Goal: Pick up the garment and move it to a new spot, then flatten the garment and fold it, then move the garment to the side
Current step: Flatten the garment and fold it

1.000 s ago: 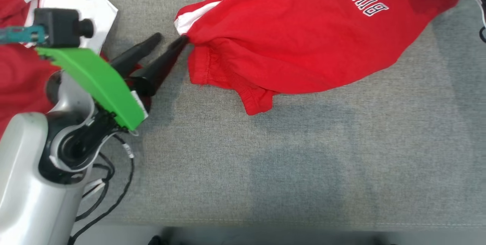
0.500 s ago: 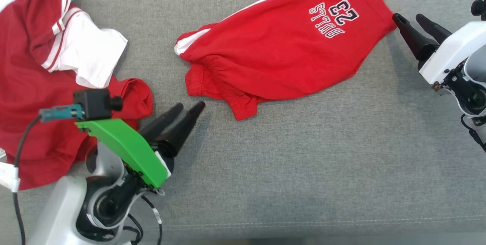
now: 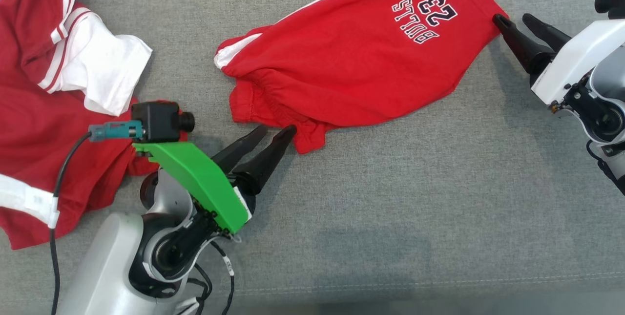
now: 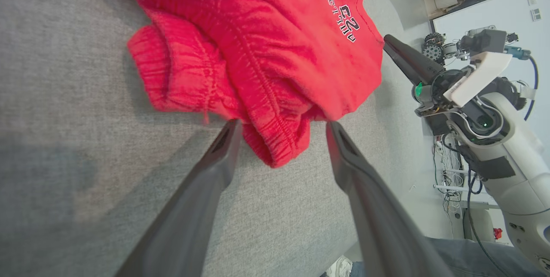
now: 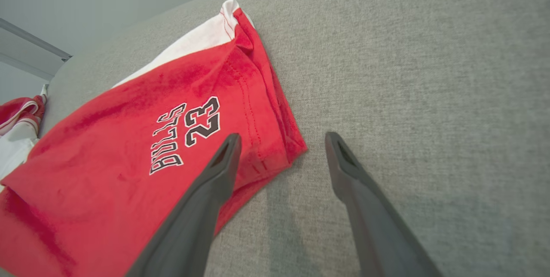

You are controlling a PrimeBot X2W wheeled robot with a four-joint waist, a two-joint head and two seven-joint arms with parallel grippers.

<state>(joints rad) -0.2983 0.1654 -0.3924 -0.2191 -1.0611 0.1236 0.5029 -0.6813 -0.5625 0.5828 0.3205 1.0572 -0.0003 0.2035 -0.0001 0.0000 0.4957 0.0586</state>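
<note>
A grey woven surface (image 3: 390, 207) carries the red shorts (image 3: 351, 61) toward its far side, rumpled. The left gripper (image 3: 277, 129) is spread wide at their gathered edge, the right gripper (image 3: 512, 16) wide at the printed leg's corner — both empty. A red-and-white jersey (image 3: 49, 110) lies left. Past the edge — a white wall (image 4: 494, 10), hanging cables (image 4: 442, 169).

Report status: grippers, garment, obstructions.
Both open: left gripper at waistband fold, right gripper at hem corner. Garment: red shorts rumpled, unfolded. Nearby: red-and-white jersey, clear of shorts.
</note>
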